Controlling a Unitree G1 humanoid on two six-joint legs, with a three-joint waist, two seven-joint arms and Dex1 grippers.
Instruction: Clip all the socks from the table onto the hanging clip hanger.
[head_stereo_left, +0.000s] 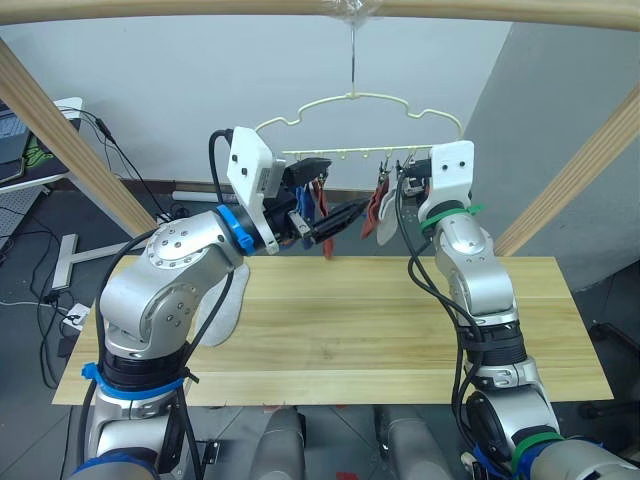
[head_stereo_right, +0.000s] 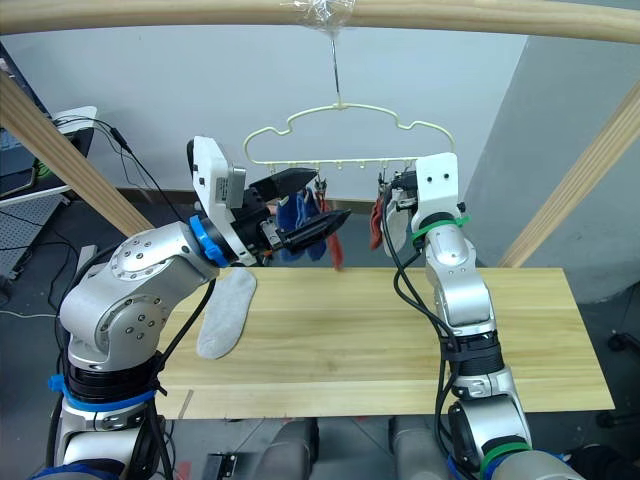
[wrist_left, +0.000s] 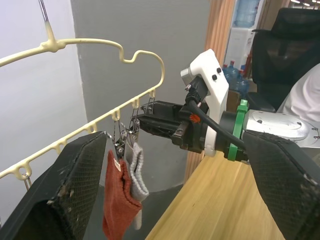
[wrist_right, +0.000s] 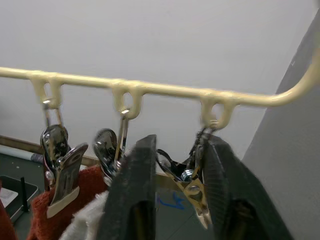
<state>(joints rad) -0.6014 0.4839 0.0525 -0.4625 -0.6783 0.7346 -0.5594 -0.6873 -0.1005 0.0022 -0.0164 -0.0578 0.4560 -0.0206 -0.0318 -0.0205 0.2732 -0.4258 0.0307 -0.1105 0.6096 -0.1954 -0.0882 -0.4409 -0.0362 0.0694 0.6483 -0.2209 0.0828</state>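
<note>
The pale yellow clip hanger (head_stereo_left: 350, 97) hangs by its hook from the top pole. Clipped to its bar are blue socks (head_stereo_right: 295, 215), a rust red sock (wrist_left: 117, 200) and a light grey sock (wrist_left: 137, 175). Another thin red sock (head_stereo_right: 337, 250) dangles near the middle. One light grey sock (head_stereo_right: 225, 315) lies flat on the table (head_stereo_left: 400, 330), at its left. My left gripper (head_stereo_left: 335, 190) is open and empty, raised just in front of the blue socks. My right gripper (wrist_right: 175, 195) is shut on the end clip (wrist_right: 192, 187) at the bar's right end.
A round wooden pole (head_stereo_left: 480, 8) runs across the top. Slanted poles stand at the left (head_stereo_left: 70, 140) and the right (head_stereo_left: 580, 170) of the table. Cables and a stand lie on the floor at the far left.
</note>
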